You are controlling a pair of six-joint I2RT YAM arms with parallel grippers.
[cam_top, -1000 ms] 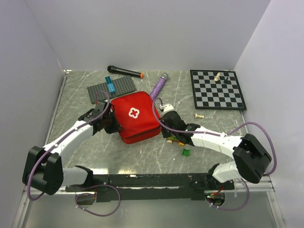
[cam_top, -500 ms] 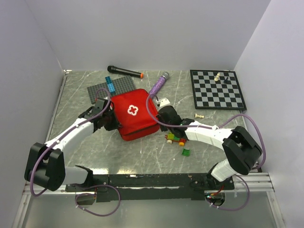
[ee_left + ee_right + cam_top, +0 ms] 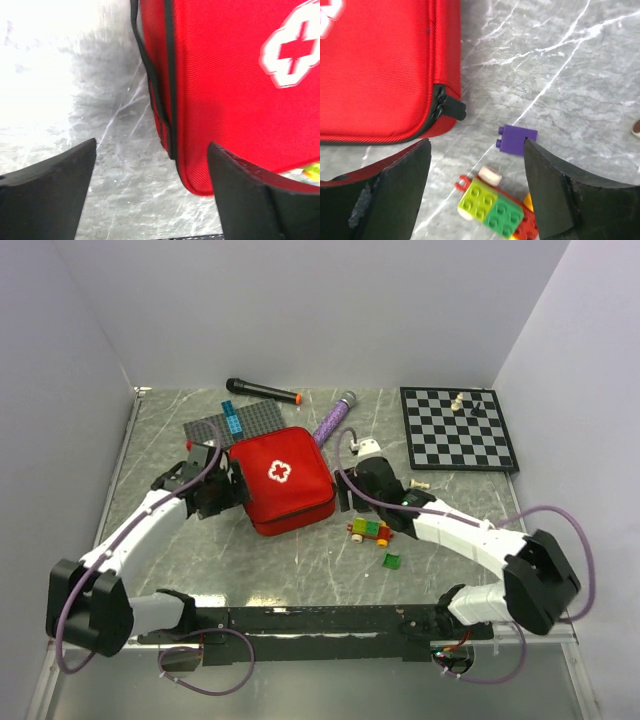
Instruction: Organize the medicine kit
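Medicine kit point(image 3: 282, 480) lies closed mid-table point(image 3: 300, 565) between the arms. Left gripper point(image 3: 151, 146) and right gripper point(image 3: 477, 143) are both spread, grasping nothing. Only the right wrist view shows a purple brick point(image 3: 516, 139) near the kit's zip pull point(image 3: 447, 106).

Lab test booth: white walls point(image 3: 300, 310) enclose marbled tabletop point(image 3: 290, 565).

We are seeing soft, even light from above in the top view, the arms point(image 3: 140, 530) casting faint shadows on the desk point(image 3: 300, 565). At the left wrist, glare is bleaching the desk's upper left, and the medicine kit point(image 3: 225, 100) is blurring slightly. The right wrist view is looking sharp and evenly lit.
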